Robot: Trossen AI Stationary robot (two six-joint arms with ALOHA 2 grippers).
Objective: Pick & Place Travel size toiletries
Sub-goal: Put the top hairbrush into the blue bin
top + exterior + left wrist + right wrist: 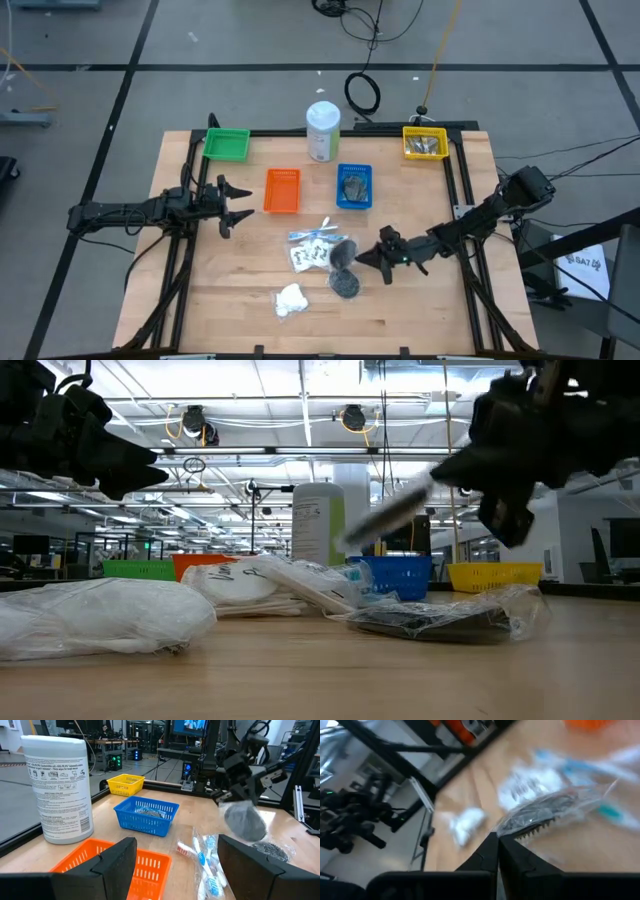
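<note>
Now right fingers [496, 851] pinching puff sachet [546, 811]

You've got a dark grey puff in a clear sachet [344, 252] lifted off the table, tilted, pinched at its 3 o'clock edge. Second grey puff [346, 284] lies flat at its 6 o'clock, just beside. Sachets w/ toothbrushes [315, 247] sit at the lifted one's 9 o'clock, touching or nearly. White fluffy wad [291, 299] rests at 7 o'clock, apart.
</note>
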